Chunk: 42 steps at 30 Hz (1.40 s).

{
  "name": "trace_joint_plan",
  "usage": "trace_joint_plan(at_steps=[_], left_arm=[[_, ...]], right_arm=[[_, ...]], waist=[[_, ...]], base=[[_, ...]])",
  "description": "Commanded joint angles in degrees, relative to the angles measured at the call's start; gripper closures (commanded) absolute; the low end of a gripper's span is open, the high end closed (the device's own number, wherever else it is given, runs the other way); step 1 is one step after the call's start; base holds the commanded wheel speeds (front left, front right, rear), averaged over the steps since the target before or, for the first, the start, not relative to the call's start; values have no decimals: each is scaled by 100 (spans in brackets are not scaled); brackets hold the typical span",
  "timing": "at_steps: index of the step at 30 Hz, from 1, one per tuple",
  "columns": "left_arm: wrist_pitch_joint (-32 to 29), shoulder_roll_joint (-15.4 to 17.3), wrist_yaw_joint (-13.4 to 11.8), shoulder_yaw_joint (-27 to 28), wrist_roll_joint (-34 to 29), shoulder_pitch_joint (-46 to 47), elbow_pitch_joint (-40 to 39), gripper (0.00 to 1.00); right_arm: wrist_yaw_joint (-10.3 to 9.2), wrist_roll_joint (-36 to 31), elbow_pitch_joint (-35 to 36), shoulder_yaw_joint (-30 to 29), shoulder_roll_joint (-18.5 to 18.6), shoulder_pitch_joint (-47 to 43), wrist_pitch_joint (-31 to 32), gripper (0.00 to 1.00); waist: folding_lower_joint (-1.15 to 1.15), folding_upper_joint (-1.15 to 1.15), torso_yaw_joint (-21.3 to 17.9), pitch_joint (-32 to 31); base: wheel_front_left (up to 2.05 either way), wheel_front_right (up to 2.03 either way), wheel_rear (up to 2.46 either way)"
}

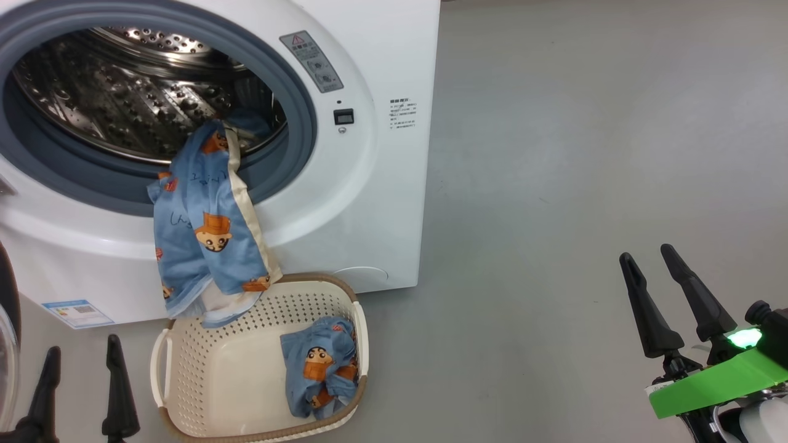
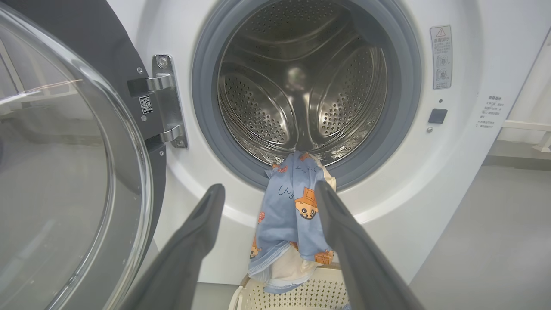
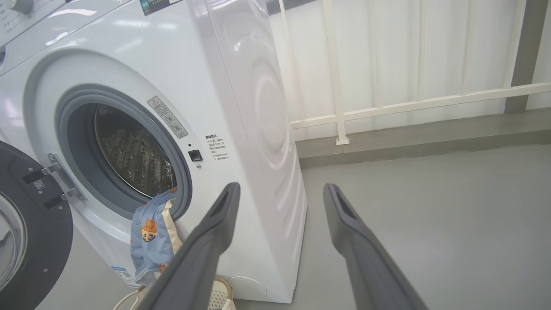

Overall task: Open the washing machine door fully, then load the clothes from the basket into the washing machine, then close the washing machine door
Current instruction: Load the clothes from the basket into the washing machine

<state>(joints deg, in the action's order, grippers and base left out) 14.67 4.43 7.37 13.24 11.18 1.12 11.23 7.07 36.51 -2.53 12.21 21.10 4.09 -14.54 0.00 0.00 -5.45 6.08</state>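
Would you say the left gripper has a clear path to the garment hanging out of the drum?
Probably yes: the left gripper is open, facing the hanging garment with nothing between them in its wrist view, and the washing machine door stands swung aside to its left.

Grey floor, white railing, pale wall

The smooth grey floor (image 1: 585,154) runs back to a raised grey kerb (image 3: 430,137). On the kerb stands a white railing (image 3: 409,104): 1 horizontal rail crossing slim uprights, 1 of them ending in a small foot plate (image 3: 342,141). Behind is a white ribbed wall (image 3: 486,43), with a dark grey post (image 3: 524,51) beside it.
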Motion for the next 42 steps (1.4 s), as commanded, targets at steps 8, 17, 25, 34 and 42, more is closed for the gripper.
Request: trace_joint_plan(at_steps=[8, 17, 25, 34, 42], left_arm=[[33, 82, 12, 196, -19, -19, -226, 0], [33, 79, 12, 189, 6, 5, -186, 0], [33, 91, 12, 94, 161, 230, 120, 0], [33, 272, 12, -102, 192, 807, 756, 0], [33, 428, 12, -201, 348, 1379, 1308, 0]], right_arm=[[42, 83, 142, 43, 103, -55, -46, 0], [42, 80, 182, 35, 92, -46, -46, 0], [42, 51, 227, 60, 31, 82, -46, 0], [42, -17, 295, 129, -71, 387, -46, 0], [42, -70, 347, 166, -156, 640, -46, 0]], waist=[[0, 0, -24, -19], [0, 0, -48, 55], [0, 0, -80, 361], [0, 0, -183, 946], [0, 0, -313, 1397]], base=[[0, 0, 0], [0, 0, 0], [0, 0, 0], [0, 0, 0], [0, 0, 0]])
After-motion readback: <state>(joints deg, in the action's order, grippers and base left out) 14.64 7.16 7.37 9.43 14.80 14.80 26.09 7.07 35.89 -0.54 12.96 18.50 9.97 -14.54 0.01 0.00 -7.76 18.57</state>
